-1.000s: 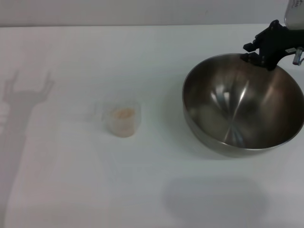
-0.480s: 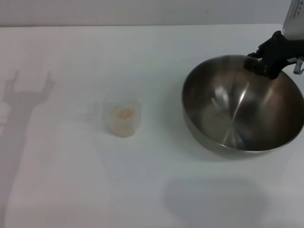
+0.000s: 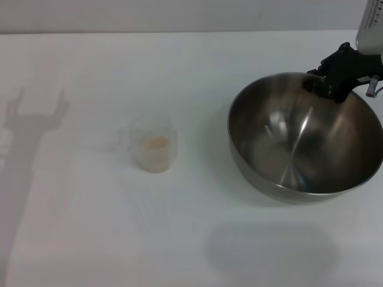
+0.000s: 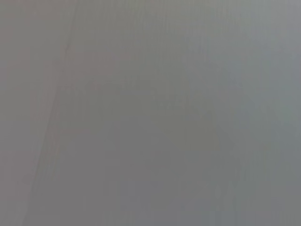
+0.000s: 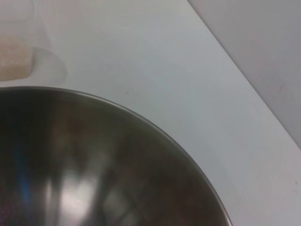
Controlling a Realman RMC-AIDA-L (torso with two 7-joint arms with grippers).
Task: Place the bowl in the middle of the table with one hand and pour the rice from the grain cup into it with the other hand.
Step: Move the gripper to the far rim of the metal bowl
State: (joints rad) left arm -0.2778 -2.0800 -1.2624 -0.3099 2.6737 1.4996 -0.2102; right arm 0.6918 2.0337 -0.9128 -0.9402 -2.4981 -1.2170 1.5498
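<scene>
The steel bowl (image 3: 302, 140) stands at the right of the white table (image 3: 179, 66). My right gripper (image 3: 323, 84) is on the bowl's far right rim, part open around it, with one black finger inside the rim. The clear grain cup (image 3: 154, 148) stands upright left of centre, well apart from the bowl, with a little beige rice (image 3: 157, 142) in it. The right wrist view shows the bowl's inside (image 5: 94, 165), with the grain cup (image 5: 19, 28) and its rice (image 5: 13, 59) beyond the rim. My left gripper is out of view; only a fork-shaped shadow (image 3: 33, 116) falls at the table's left.
The table's far edge (image 3: 179, 31) meets a grey wall. A soft dark shadow (image 3: 269, 251) lies on the table in front of the bowl. The left wrist view shows only a plain grey surface (image 4: 150, 113).
The bowl has shifted slightly left and toward me with the right gripper on its rim. The grain cup has not moved.
</scene>
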